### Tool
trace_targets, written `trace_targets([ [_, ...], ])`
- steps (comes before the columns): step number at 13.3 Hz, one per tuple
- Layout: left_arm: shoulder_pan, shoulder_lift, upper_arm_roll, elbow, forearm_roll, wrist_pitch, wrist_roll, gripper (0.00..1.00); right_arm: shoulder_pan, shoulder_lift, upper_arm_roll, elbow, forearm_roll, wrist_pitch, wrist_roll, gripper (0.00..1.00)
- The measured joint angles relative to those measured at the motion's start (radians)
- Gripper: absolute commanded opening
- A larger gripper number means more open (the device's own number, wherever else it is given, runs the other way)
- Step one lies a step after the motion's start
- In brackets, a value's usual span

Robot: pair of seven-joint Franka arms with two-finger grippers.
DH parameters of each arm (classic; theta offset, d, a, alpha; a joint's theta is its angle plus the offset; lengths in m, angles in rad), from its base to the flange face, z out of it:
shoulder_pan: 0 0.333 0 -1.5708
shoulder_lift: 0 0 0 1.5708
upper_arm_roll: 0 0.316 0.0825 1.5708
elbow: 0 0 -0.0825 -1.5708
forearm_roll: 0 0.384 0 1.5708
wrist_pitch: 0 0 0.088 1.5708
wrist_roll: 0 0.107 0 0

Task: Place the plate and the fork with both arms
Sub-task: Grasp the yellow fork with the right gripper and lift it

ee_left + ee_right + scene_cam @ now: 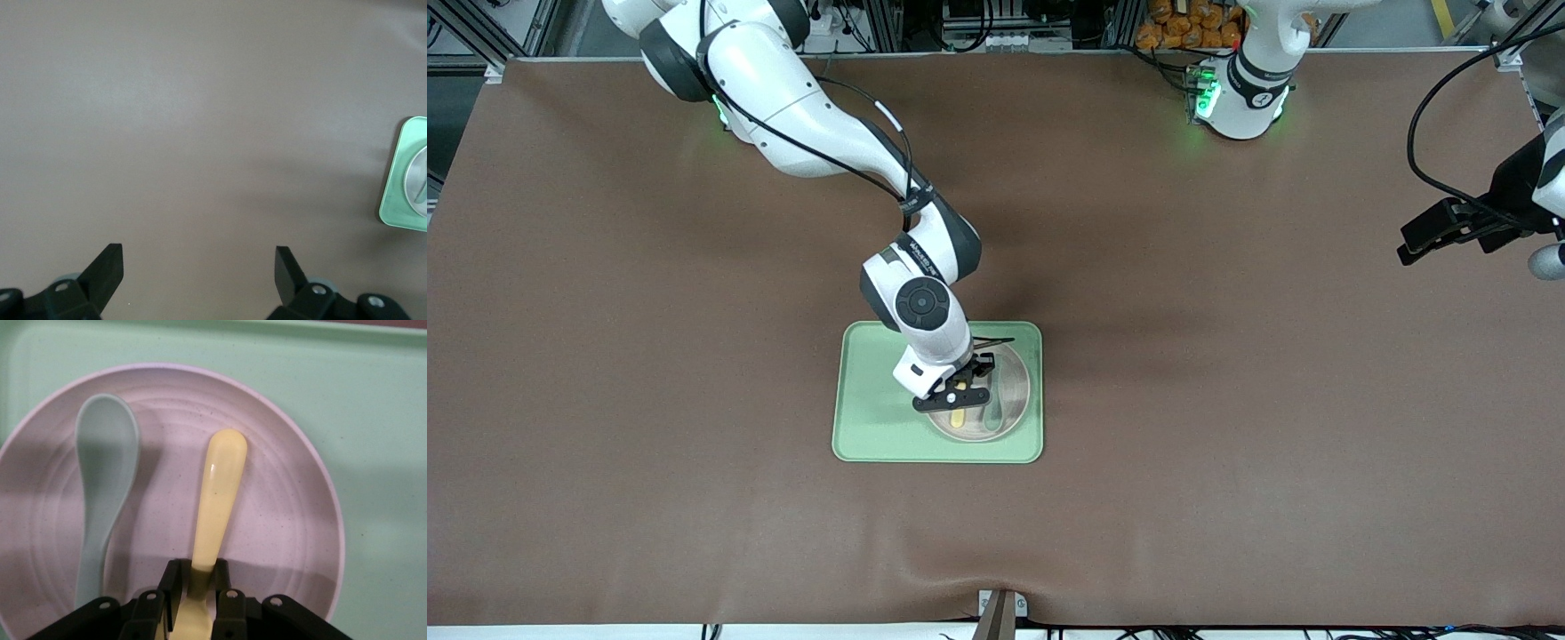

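Note:
The off-white plate lies on the pale green tray, toward the left arm's end of the tray. On the plate lie the pale yellow fork and a grey-green spoon side by side. My right gripper is down on the plate with its fingers closing on the fork's narrow neck; the tines are hidden under the hand. My left gripper waits over bare table at the left arm's end, open and with nothing in it.
The brown mat covers the whole table. In the left wrist view the tray and plate show at the edge. A small clamp sits at the table edge nearest the front camera.

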Motion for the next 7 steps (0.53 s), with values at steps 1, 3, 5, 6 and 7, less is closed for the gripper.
trace_targets([
  [1,0.000,0.000,0.000,0.000,0.000,0.000,0.000,1.00,0.000,0.000,0.000,0.000,0.000,0.000,0.000,0.10],
  [3,0.000,0.000,0.000,-0.001,-0.001,0.000,0.000,1.00,0.000,0.000,0.000,0.001,-0.001,0.000,0.000,0.01],
  [5,0.000,0.000,0.000,-0.002,-0.001,0.000,0.000,1.00,0.000,0.000,-0.001,0.009,-0.001,0.000,0.002,0.00],
  [6,0.000,0.000,0.000,-0.002,-0.001,0.000,0.000,1.00,0.000,0.000,-0.003,0.019,-0.001,-0.002,0.003,0.00],
  [7,0.000,0.000,0.000,-0.002,-0.001,0.000,0.000,1.00,0.000,0.000,-0.004,0.029,-0.001,-0.007,0.004,0.00],
])
